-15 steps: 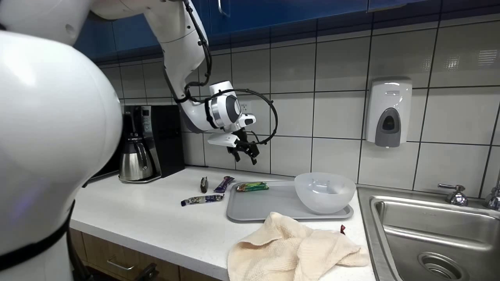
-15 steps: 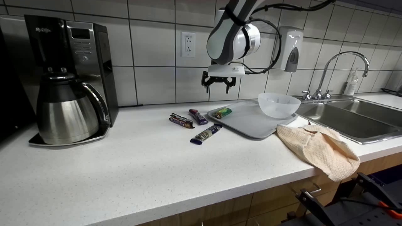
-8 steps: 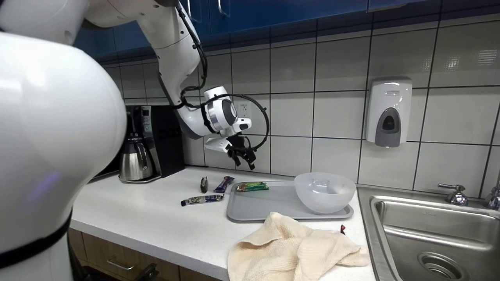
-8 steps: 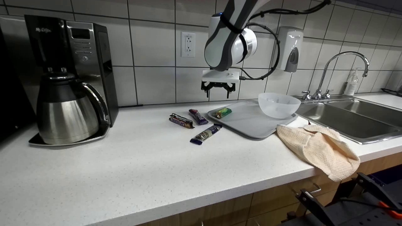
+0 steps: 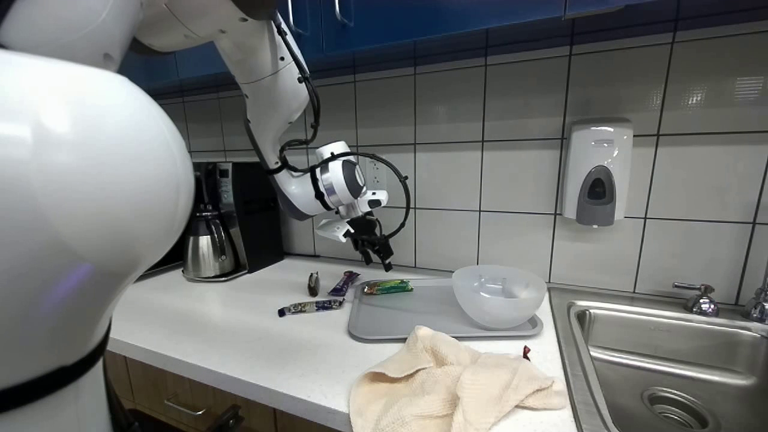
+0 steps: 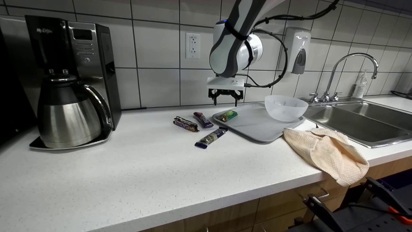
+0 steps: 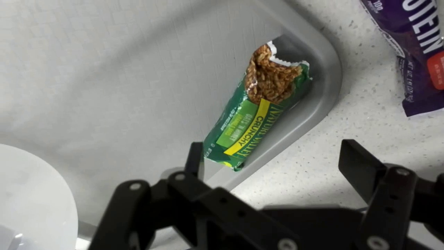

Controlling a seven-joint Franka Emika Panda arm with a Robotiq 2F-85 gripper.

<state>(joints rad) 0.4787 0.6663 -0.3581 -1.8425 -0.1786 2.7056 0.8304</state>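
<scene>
Green-wrapped Nature Valley Crunchy bar (image 7: 257, 111) on grey tray (image 7: 138, 90); gripper (image 6: 225, 103) above, jaws apart.

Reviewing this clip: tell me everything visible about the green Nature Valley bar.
The Nature Valley Crunchy bar has a shiny, crinkled, foil-like green wrapper with a yellow CRUNCHY band and a light-green Oats 'n Honey panel. Brown granola shows at one end, beside a jagged white edge; whether printed or exposed, I can't tell. It lies label-up on the gray tray, along the raised rim near a rounded corner. The open jaws hang above it without touching.
</scene>
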